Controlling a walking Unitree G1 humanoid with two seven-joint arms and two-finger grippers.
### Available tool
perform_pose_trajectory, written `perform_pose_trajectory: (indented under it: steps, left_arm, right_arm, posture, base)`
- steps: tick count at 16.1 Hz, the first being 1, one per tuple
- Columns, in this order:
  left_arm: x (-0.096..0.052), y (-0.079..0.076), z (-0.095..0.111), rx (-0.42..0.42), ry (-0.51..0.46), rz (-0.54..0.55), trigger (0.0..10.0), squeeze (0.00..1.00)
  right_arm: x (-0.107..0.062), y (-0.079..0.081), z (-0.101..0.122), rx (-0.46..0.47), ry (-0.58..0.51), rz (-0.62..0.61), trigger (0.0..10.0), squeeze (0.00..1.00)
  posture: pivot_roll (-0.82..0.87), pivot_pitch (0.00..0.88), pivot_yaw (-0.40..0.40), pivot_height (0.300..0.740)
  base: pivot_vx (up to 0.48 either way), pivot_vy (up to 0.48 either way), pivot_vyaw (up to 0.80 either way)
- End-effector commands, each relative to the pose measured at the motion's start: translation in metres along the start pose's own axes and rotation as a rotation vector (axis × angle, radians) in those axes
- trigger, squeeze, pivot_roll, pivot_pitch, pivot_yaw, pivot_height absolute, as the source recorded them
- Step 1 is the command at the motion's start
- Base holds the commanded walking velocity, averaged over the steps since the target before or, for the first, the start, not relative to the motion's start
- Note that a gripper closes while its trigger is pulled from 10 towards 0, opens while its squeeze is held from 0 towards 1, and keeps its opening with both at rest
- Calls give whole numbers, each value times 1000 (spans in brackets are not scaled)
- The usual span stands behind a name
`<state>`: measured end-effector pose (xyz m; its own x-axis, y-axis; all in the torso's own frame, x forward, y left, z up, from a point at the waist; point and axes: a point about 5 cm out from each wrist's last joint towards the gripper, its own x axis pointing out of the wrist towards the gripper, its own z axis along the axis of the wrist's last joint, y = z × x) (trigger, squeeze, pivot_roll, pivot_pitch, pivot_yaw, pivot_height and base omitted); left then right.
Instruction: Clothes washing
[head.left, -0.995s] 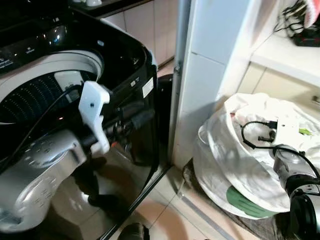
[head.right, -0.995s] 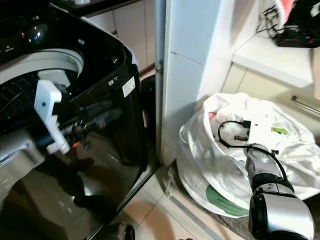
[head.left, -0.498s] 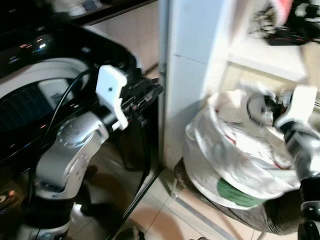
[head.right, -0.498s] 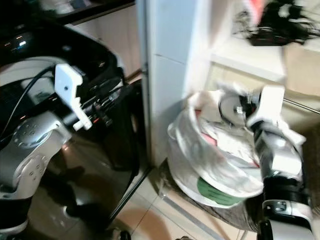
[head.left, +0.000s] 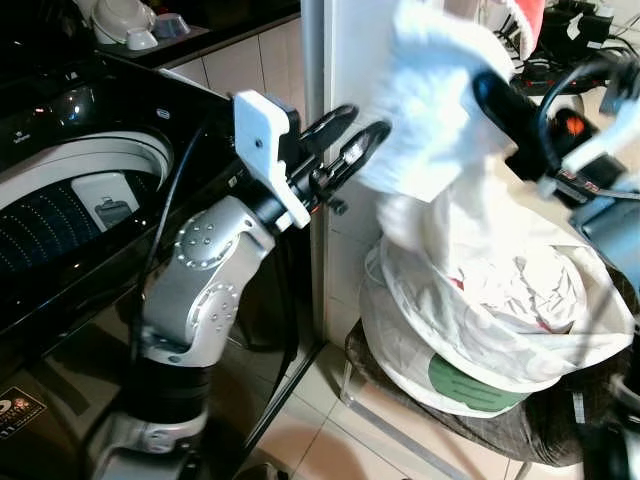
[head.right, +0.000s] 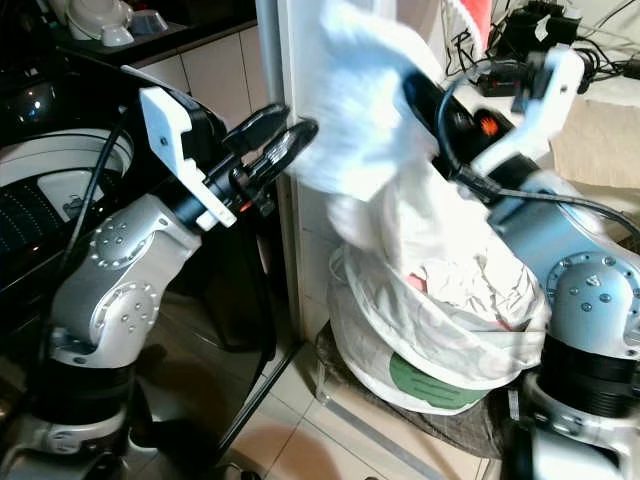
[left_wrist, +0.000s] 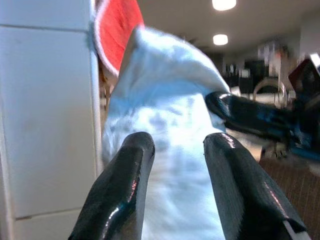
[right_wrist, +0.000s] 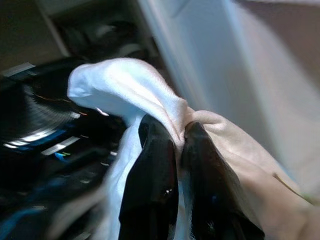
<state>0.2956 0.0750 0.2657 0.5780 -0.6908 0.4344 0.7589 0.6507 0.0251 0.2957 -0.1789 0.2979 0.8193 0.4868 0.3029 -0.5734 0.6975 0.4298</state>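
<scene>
Garment: a white cloth garment (head.left: 435, 110) hangs in the air above the laundry bag (head.left: 490, 330), pinched at an upper fold by the right gripper (right_wrist: 172, 145), its lower part trailing down to the heap in the bag.
Handling: soft and limp, probably light; it drapes and swings rather than keeping shape, so a pinch on a bunched fold, as now, should hold better than one on a single loose edge.
Right gripper: its two black fingers (right_wrist: 150, 175) are pressed together on the fabric, cloth bulging out on both sides of them.
Left gripper: the left gripper (head.left: 345, 150) is raised just beside the hanging garment, fingers (left_wrist: 125, 185) spread with nothing between them, the white cloth right ahead of them.
Second hold: a judgement only, but the lower hanging part looks the best place for the left gripper to gather the trailing cloth.
Washing machine: the top-loading washing machine (head.left: 90, 190) stands at the robot's left, lid up and drum mouth open.
Edges: the white tiled pillar (head.left: 345, 60) rises between machine and bag; its corner and the machine's black rim could snag the trailing cloth.
Open room: the space above the drum looks free for carrying the garment across.
</scene>
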Motion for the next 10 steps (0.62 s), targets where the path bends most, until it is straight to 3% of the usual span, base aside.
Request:
perform_pose_trajectory:
  steps: [1, 4, 5, 6, 10]
  left_arm:
    - [2, 3, 4, -10, -32, 9, 10000, 1000]
    - [4, -9, -1, -83, -67, -57, 10000, 1000]
    - [5, -13, -1, -127, -90, -77, 10000, 557]
    - [6, -16, 0, -181, -116, -86, 10000, 24]
    - [8, -32, -8, -193, -101, -166, 10000, 0]
  right_arm:
    - [4, 12, 6, 47, -24, 48, 0, 0]
    - [17, 33, 2, 139, -13, 128, 0, 0]
    - [19, 39, 1, 158, 8, 151, 0, 0]
    - [21, 44, -1, 184, 27, 168, 0, 0]
    - [23, 49, -7, 237, 57, 176, 0, 0]
  posture:
    - [-93, 0, 36, 740]
    - [-95, 0, 18, 740]
    - [-94, 0, 15, 740]
    - [-94, 0, 9, 740]
    - [-97, 0, -2, 740]
  base:
    - [0, 0, 0]
    - [0, 0, 0]
    - [0, 0, 0]
    - [0, 0, 0]
    - [0, 0, 0]
